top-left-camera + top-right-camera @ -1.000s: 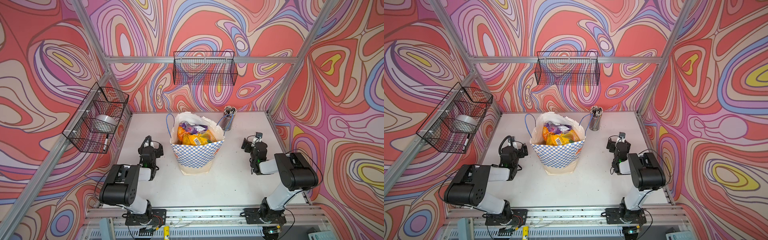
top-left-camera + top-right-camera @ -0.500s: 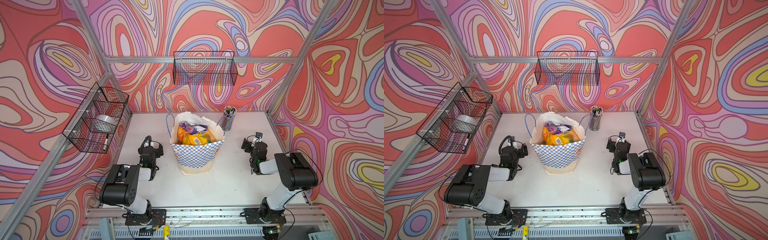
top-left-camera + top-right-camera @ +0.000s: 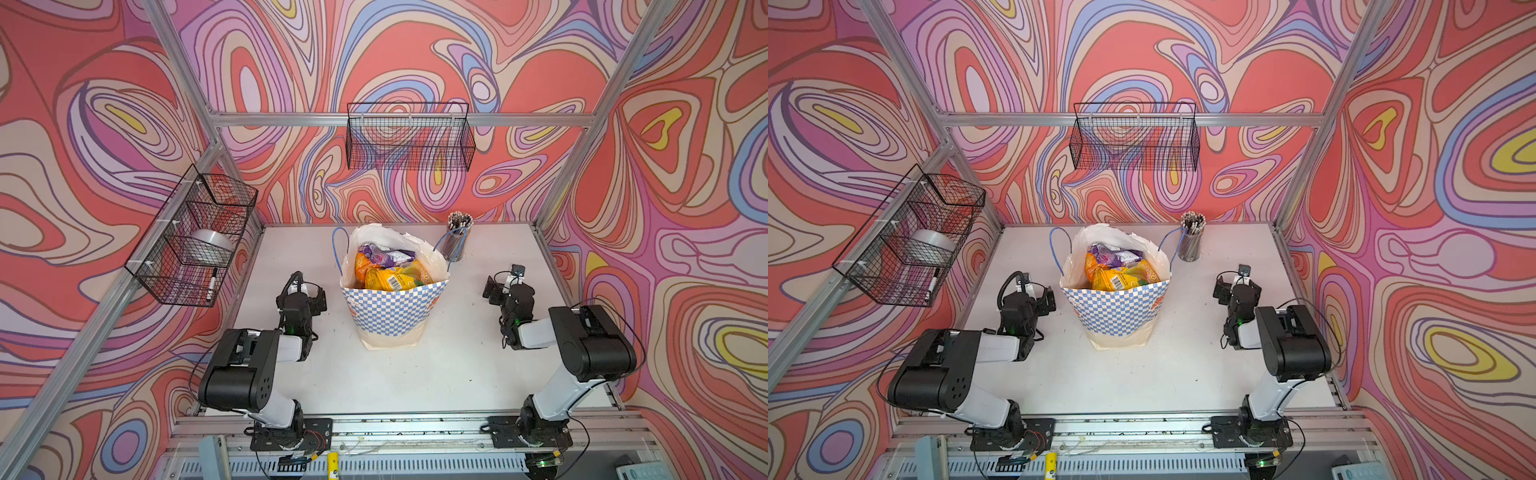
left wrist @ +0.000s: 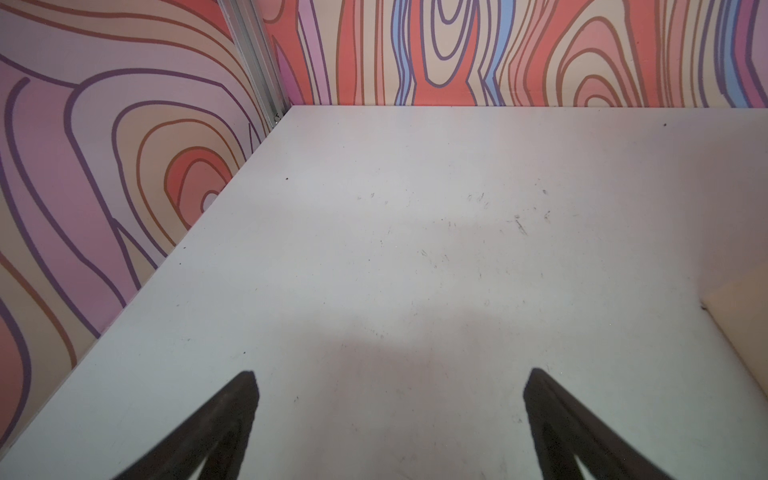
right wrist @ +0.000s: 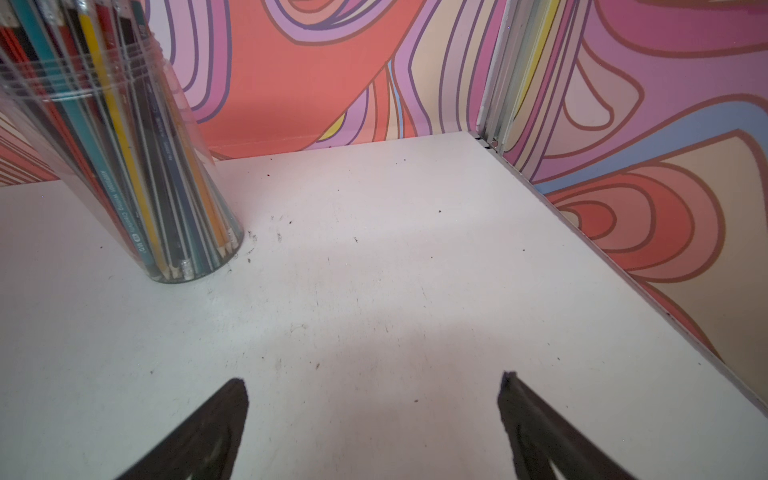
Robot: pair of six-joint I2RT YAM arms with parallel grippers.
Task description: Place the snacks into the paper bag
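Note:
The checkered paper bag (image 3: 390,316) (image 3: 1115,316) stands upright mid-table with its mouth open. The snacks (image 3: 388,272) (image 3: 1120,271) fill it near the rim: yellow, orange and purple packets show on top, and any lower ones are hidden. My left gripper (image 3: 309,296) (image 3: 1043,297) hangs low over the table left of the bag, open and empty. In the left wrist view its fingertips (image 4: 245,386) stand wide apart over bare table, with the bag's cream base (image 4: 744,320) at the edge. My right gripper (image 3: 503,286) (image 3: 1235,286) (image 5: 374,384) is open and empty right of the bag.
A clear cup of pencils (image 3: 457,239) (image 3: 1191,239) (image 5: 124,166) stands behind the bag's right handle. A black wire basket (image 3: 409,137) hangs on the back wall. Another basket (image 3: 195,237) on the left wall holds a tape roll and a marker. Walls close three sides.

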